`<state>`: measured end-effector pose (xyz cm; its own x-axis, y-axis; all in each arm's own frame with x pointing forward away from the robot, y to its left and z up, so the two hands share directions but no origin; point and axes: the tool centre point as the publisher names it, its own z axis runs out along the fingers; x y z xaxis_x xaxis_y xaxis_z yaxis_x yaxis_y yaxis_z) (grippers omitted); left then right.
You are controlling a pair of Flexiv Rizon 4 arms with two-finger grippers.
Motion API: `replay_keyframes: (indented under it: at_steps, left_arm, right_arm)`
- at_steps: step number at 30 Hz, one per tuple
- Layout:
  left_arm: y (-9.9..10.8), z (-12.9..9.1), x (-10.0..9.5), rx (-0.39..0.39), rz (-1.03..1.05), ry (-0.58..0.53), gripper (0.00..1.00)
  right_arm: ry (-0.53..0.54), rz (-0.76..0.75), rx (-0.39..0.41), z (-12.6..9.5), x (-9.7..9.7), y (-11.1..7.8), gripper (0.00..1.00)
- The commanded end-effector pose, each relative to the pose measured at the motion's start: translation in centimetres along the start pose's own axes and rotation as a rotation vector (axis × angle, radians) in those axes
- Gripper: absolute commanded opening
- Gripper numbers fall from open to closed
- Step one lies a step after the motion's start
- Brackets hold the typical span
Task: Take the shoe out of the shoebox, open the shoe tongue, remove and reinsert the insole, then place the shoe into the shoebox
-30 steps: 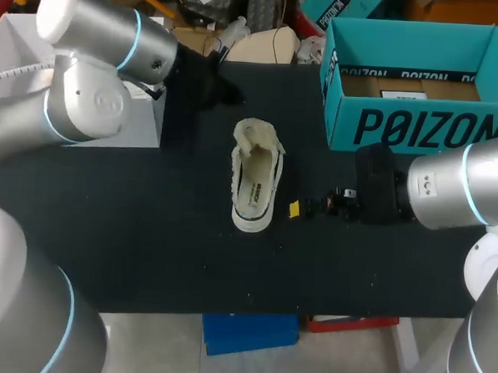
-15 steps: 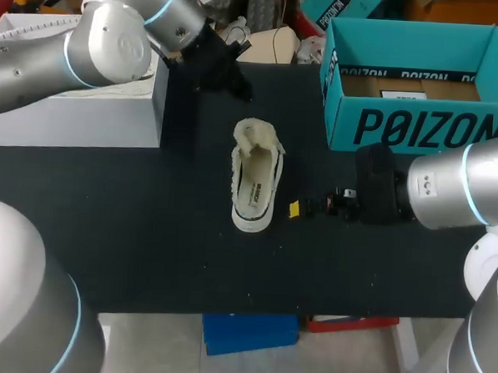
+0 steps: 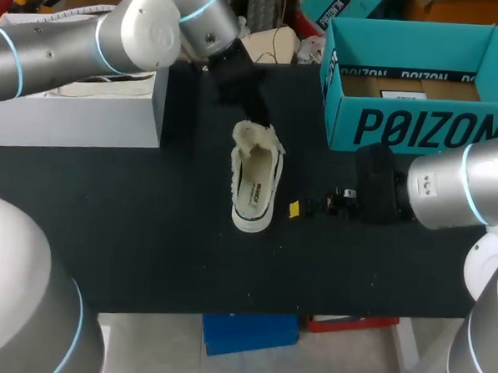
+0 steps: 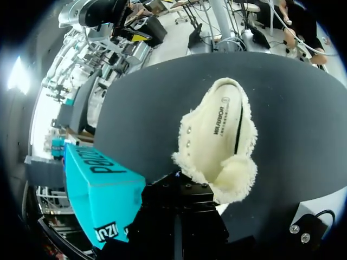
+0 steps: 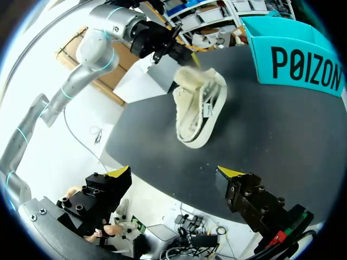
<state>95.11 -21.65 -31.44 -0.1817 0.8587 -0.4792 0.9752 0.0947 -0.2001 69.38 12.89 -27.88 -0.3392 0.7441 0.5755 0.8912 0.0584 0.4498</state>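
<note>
You have open counter (image 3: pixel 130 230) across the lower left of the head view. Mid-frame the shoe (image 3: pixel 256 177) stands in the way, with the left claw (image 3: pixel 258 117) at its upper end and the right claw (image 3: pixel 302 208) just to its right. The shoebox (image 3: pixel 417 87) walls off the upper right.

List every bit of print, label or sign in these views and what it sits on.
Large dark brand lettering: on the front wall of the teal shoebox, and again on another wall in the left wrist view.
Small dark brand word: on the insole inside the shoe.
White label inside the shoebox: too small to read.
Numbers or signs: none visible.
</note>
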Motion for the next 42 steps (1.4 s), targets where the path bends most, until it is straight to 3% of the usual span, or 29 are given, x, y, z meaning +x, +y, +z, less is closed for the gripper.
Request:
replay_keyframes:
  at_steps: [1, 7, 17, 24, 30, 37, 42]
  left_arm:
    - [-1.8, 0.5, 0.6, 0.008, 0.027, 0.008, 0.0]
    - [-3.9, 1.7, 1.9, 0.043, 0.048, 0.034, 0.0]
    - [-5.1, 3.9, 3.7, 0.062, 0.039, 0.043, 0.0]
    - [-3.3, 0.0, 1.4, -0.069, 0.045, -0.087, 0.0]
    - [-1.1, -2.6, 2.6, -0.155, 0.016, -0.074, 0.0]
    - [0.7, -2.1, 4.8, -0.239, -0.04, -0.028, 0.0]
    - [0.8, -1.2, 5.2, -0.244, -0.038, -0.015, 0.0]
  right_arm:
    - [-0.002, 0.001, 0.0, 0.1, 0.1, 0.0, 1.0]
    - [-0.002, 0.001, 0.0, 0.1, 0.1, 0.0, 1.0]
    - [-0.002, 0.001, 0.0, 0.1, 0.1, 0.0, 1.0]
    - [-0.002, 0.001, 0.0, 0.1, 0.1, 0.0, 1.0]
    - [-0.002, 0.001, 0.0, 0.1, 0.1, 0.0, 1.0]
    - [-0.002, 0.001, 0.0, 0.1, 0.1, 0.0, 1.0]
    - [-0.002, 0.001, 0.0, 0.1, 0.1, 0.0, 1.0]
